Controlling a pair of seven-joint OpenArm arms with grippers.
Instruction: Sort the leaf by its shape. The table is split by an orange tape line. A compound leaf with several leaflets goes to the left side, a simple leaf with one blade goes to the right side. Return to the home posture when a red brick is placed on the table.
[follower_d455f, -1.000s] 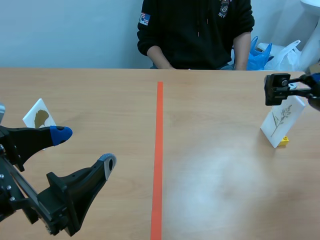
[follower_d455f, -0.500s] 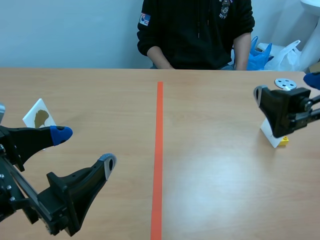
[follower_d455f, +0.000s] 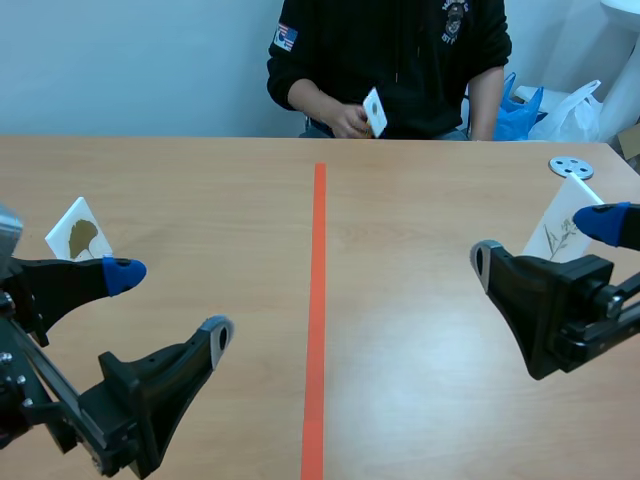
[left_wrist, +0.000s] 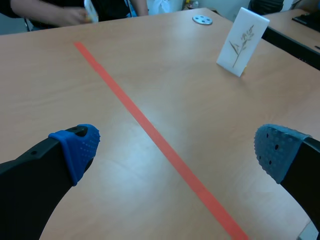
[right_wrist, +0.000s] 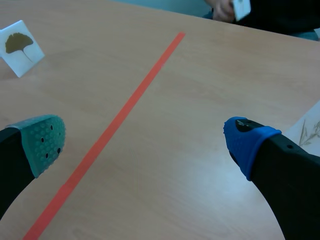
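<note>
A white card with a branching, several-leaflet sprig (follower_d455f: 560, 232) stands right of the orange tape line (follower_d455f: 318, 300); it also shows in the left wrist view (left_wrist: 242, 42). A white card with a single fan-shaped leaf (follower_d455f: 78, 232) stands at the far left, seen too in the right wrist view (right_wrist: 20, 45). My right gripper (follower_d455f: 545, 240) hangs open just in front of the sprig card, nothing between its fingers. Low at the front left, my left gripper (follower_d455f: 170, 300) is open and holds nothing. A person across the table holds a small white card (follower_d455f: 374, 110) in one hand.
A small round metal disc (follower_d455f: 570, 167) lies at the back right, behind the sprig card. Blue and white plastic bags (follower_d455f: 540, 105) sit beyond the table's far right edge. The person's torso and arms stand at the far edge, near the tape line's end.
My right gripper has drawn back from the sprig card's top toward the front and sunk lower, open. The person has raised a hand with a small white card. The left arm barely shifted.
</note>
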